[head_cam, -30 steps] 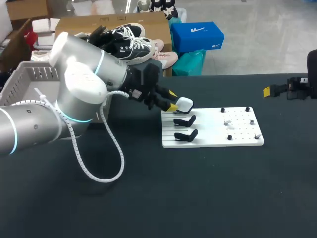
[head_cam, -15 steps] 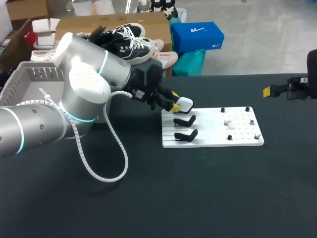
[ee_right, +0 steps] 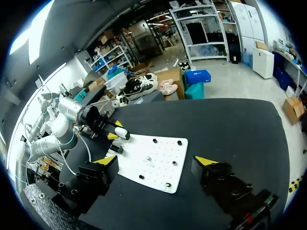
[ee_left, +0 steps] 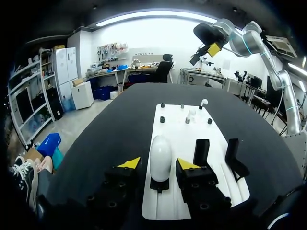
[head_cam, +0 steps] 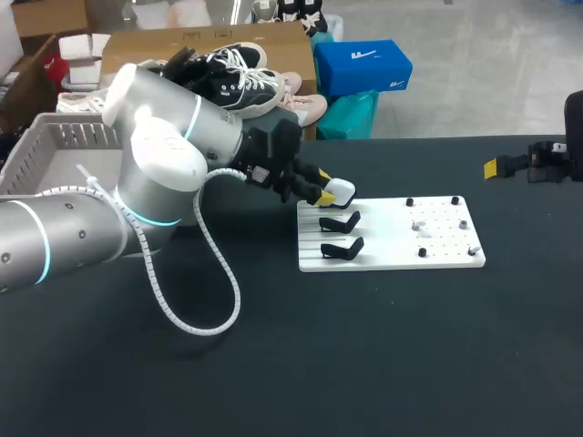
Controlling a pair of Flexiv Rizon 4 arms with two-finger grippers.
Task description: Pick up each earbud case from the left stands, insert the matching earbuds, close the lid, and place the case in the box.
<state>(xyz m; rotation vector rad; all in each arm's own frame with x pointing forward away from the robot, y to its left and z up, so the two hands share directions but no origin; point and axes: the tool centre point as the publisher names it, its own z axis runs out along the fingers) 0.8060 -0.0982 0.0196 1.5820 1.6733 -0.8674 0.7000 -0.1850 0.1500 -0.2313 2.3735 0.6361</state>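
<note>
A white earbud case (head_cam: pixel 340 190) (ee_left: pixel 160 155) stands on the rearmost black stand at the left end of the white board (head_cam: pixel 392 255). My left gripper (head_cam: pixel 321 189) (ee_left: pixel 158 164) is open around it, one yellow-tipped finger on each side, with narrow gaps still showing. Two empty black stands (head_cam: pixel 340 221) (head_cam: pixel 342 248) sit in front of it. Small white earbuds (head_cam: pixel 417 225) (ee_left: pixel 191 113) rest among black pegs on the board's right half. My right gripper (head_cam: pixel 496 167) (ee_right: pixel 156 162) hangs open and empty over the table's far right.
A grey slatted crate (head_cam: pixel 46 146) stands at the table's left, behind my left arm. A white coiled cable (head_cam: pixel 196 309) hangs from that arm down to the dark tabletop (head_cam: pixel 364 364).
My left arm has edged slightly toward the board, and its fingers have narrowed a little around the white case. The right arm has not moved.
</note>
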